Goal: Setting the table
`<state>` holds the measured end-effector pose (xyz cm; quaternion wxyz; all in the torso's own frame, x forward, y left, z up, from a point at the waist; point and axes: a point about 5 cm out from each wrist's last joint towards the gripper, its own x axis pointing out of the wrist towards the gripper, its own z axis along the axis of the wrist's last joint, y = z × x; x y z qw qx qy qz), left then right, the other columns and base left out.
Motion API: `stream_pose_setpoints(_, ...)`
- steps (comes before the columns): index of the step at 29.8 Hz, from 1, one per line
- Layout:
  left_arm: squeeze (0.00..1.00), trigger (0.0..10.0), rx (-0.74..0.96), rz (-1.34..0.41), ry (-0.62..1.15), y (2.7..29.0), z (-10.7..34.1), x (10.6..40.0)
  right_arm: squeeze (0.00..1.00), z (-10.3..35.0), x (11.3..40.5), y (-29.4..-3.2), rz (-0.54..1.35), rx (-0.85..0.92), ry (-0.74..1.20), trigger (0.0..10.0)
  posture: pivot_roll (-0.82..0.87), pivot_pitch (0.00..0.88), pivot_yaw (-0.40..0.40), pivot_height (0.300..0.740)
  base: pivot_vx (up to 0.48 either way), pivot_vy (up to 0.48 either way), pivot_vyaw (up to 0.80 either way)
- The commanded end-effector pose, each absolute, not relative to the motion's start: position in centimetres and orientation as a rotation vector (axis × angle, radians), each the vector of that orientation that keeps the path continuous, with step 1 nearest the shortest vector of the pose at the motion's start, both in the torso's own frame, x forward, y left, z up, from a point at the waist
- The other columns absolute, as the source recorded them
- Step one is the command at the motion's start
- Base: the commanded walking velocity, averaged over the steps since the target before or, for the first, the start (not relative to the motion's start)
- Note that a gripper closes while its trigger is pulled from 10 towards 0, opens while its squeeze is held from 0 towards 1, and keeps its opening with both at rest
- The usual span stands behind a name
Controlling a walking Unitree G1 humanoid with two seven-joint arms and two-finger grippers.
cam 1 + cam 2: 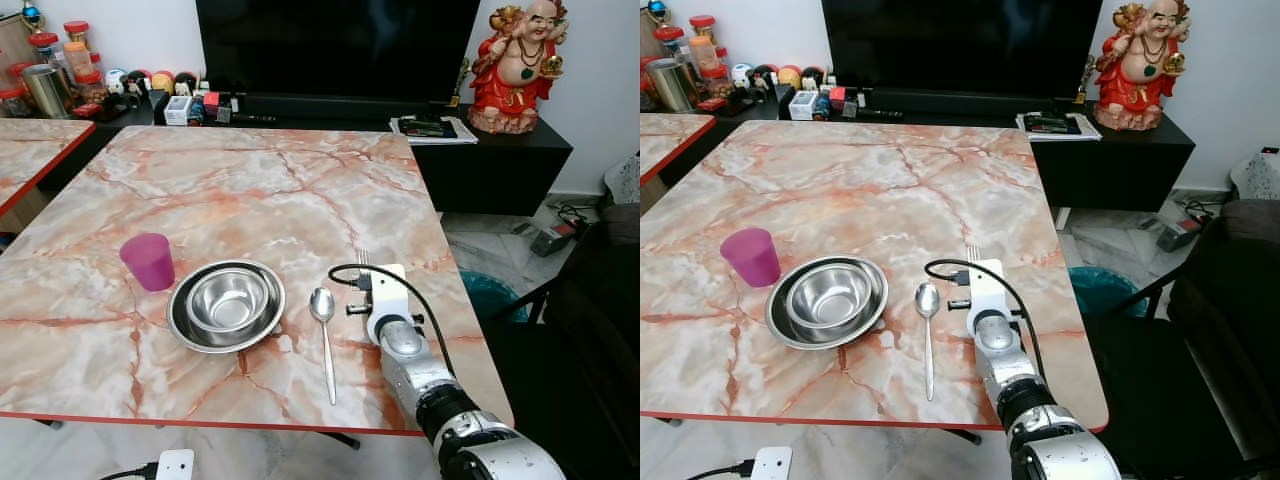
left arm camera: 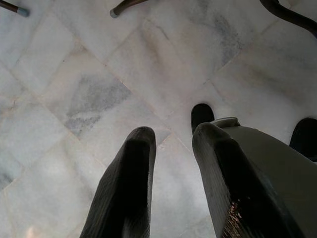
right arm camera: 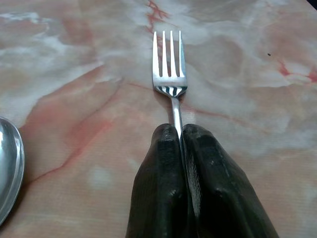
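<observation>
Right gripper (image 3: 181, 141) pinches fork (image 3: 170, 69) just beside spoon (image 1: 323, 320), bowl (image 1: 228, 300) beyond

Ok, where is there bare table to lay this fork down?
The right gripper holds the fork over bare marble between the spoon and the table's right edge. The far half toward the TV stand is bare. Crowded: cup, bowl.

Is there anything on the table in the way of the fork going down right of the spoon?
Nothing visible. The right tool is shut on the fork, just right of the spoon. The marble table there is bare; the bowl and cup sit further left.
</observation>
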<state>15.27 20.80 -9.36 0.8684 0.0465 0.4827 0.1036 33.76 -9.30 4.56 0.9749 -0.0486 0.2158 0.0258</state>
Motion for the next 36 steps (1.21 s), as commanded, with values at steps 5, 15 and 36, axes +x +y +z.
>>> stream_pose_setpoints(5, 0.0, 10.0, 0.107, 0.218, 1.032, 21.05, -9.54, 14.76, 0.0, 2.61, 32.5, -9.62, 0.041, -0.102, 0.527, 10.0, -0.04, 0.0, -0.032, 0.74, 0.0, 0.0, 0.0)
stream_pose_setpoints(15, 0.0, 10.0, 0.111, 0.217, 1.038, 21.1, -9.61, 14.56, 0.0, 2.2, 32.21, -9.78, 0.038, -0.112, 0.541, 10.0, -0.03, 0.0, -0.029, 0.74, 0.0, 0.0, 0.0)
stream_pose_setpoints(36, 0.0, 10.0, 0.119, 0.213, 1.039, 21.07, -9.61, 14.55, 0.99, 2.05, 32.08, -9.61, 0.048, -0.116, 0.542, 10.0, -0.03, 0.0, -0.032, 0.74, 0.0, 0.0, 0.0)
